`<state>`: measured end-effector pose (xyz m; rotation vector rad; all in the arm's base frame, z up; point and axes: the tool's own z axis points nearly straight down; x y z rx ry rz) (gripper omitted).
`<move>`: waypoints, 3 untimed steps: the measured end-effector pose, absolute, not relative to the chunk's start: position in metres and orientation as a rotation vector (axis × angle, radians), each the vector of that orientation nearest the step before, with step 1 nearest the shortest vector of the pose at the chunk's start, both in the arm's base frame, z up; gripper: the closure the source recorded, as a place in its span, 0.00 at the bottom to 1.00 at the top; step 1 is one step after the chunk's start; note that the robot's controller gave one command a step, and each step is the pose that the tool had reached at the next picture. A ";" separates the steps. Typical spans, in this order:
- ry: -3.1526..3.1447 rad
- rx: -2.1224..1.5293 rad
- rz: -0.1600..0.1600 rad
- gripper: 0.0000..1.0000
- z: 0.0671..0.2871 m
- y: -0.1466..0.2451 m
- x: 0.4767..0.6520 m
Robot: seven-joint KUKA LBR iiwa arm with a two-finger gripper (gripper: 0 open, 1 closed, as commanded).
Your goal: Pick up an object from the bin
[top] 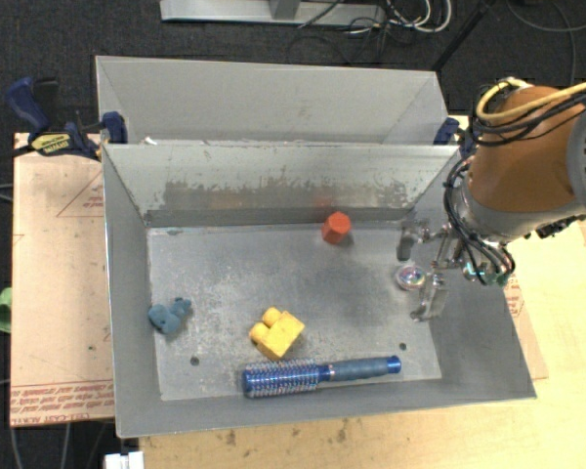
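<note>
Camera view is showing the gripper (417, 274) hanging low in the bin (273, 179), close to the right wall. The orange arm (527, 154) is reaching in over the right rim.

The two fingers are standing apart, one toward the back wall and one toward the front edge, so the gripper is looking open to me. A small shiny bit (408, 278) is glinting between them. I cannot tell if it is a loose thing or a part of the robot, so I am not calling it held.

Under the gripper the floor is looking bare. Four things are lying about. A small red block (337, 227) is sitting at the back wall, and it is the nearest one, though well apart from the fingers. A yellow block (275, 331) is lying near the middle, toward the front. A blue brush (317, 374) is stretching along the front edge, just beside the yellow block. A small blue lump (169, 316) is lying near the left wall.

I am guessing the picking has not started yet, because the fingers are not round any of the four things. Next the gripper is going to need to go over one of them, likely the red block, drop with a finger on each side, then squeeze and lift. The red block is sitting tight by the back wall, so one finger may be bumping that wall.
</note>
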<state>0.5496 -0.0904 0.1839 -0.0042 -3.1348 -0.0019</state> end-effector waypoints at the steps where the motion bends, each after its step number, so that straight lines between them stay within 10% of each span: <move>1: -3.138 -0.122 -0.001 0.00 0.066 -0.145 0.596; 3: -3.144 -0.046 0.000 0.00 0.069 -0.152 0.595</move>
